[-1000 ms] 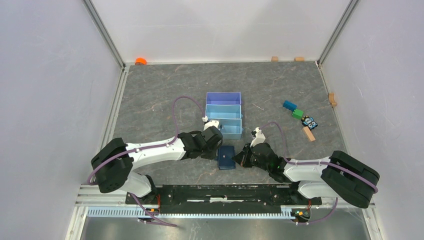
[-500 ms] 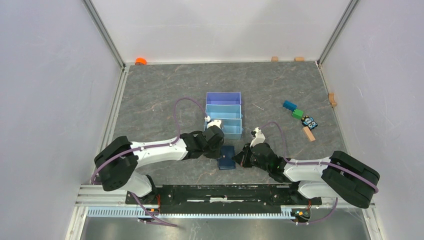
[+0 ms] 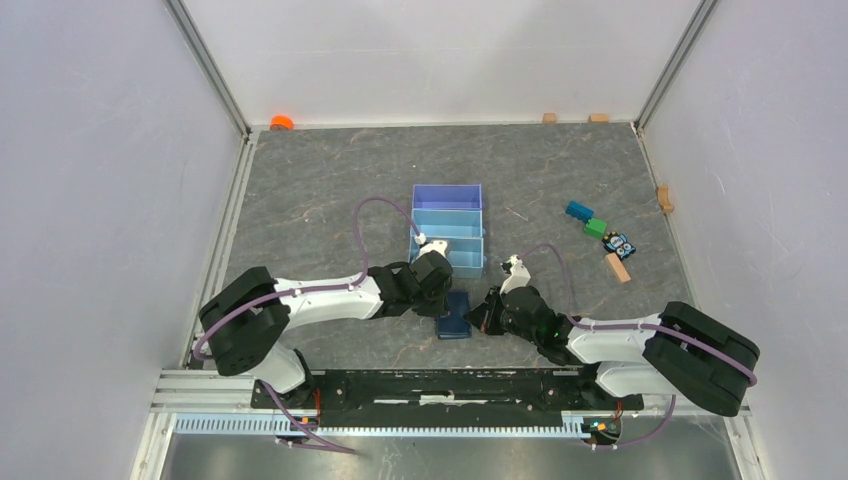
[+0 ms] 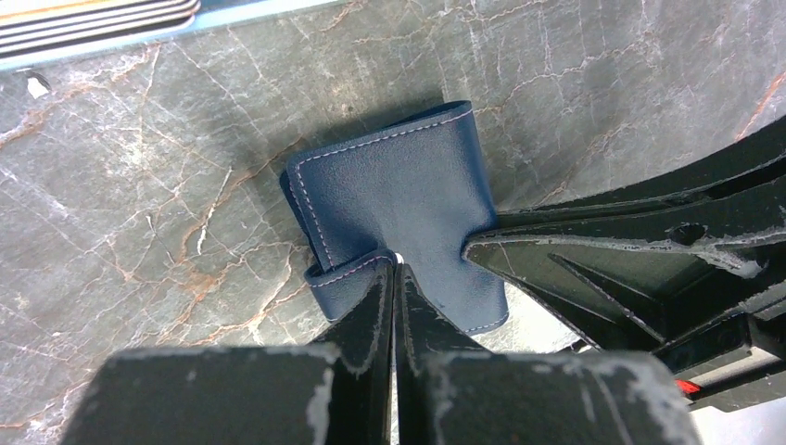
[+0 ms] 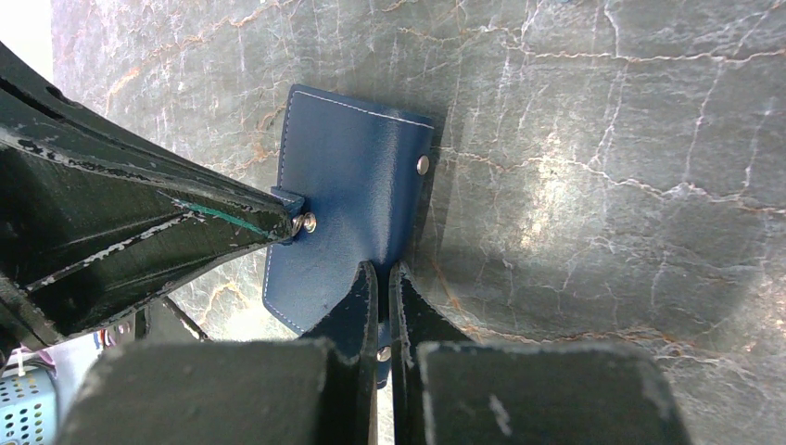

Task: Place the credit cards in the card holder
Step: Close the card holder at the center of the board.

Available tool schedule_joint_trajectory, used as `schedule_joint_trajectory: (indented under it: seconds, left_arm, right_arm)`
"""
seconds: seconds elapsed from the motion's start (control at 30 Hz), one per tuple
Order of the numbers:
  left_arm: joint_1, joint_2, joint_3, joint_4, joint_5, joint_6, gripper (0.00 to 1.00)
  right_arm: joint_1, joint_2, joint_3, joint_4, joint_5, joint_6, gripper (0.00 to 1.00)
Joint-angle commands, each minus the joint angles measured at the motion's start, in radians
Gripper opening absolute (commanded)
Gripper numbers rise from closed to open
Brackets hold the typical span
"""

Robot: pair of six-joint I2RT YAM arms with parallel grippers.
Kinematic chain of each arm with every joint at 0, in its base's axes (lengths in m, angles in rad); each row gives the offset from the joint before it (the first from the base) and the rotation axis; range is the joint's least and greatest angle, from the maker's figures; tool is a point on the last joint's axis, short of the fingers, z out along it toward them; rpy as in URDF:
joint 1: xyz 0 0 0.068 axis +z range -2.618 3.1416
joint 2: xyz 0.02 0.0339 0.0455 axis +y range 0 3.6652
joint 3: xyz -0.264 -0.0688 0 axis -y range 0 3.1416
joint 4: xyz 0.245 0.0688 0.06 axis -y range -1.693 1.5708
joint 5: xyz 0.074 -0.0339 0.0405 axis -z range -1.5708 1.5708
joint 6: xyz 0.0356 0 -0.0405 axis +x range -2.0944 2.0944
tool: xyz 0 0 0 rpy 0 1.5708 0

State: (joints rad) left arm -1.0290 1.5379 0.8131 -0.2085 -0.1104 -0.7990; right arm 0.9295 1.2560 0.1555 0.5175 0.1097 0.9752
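The dark navy card holder (image 3: 455,314) lies folded on the grey marble table, just in front of the tray. My left gripper (image 3: 441,300) is shut on a lifted flap at its left edge, seen in the left wrist view (image 4: 396,266) on the card holder (image 4: 399,199). My right gripper (image 3: 483,313) is shut on its right edge, by a snap stud, in the right wrist view (image 5: 383,271) on the card holder (image 5: 348,195). A stack of thin pale credit cards (image 4: 93,17) shows edge-on in the tray.
The light-blue and purple three-compartment tray (image 3: 416,215) stands just behind the card holder. Toy blocks, blue (image 3: 579,210), green (image 3: 596,228) and wooden (image 3: 618,268), lie to the right. An orange object (image 3: 282,122) sits at the back left corner.
My left arm has reached a little further right and forward, bringing its gripper onto the card holder's left edge. The right gripper and the card holder have barely moved.
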Motion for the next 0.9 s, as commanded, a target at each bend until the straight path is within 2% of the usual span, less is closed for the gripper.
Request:
schedule_joint_trajectory:
  seconds: [0.0,0.87]
  left_arm:
    - [0.002,0.031,0.023,0.02,-0.014,-0.017,0.02]
    - [-0.004,0.073,-0.001,0.024,0.007,-0.023,0.02]
  right_arm:
    - [0.005,0.047,-0.016,-0.187,0.071,-0.061,0.0]
    - [0.013,0.055,-0.014,-0.184,0.07,-0.059,0.0]
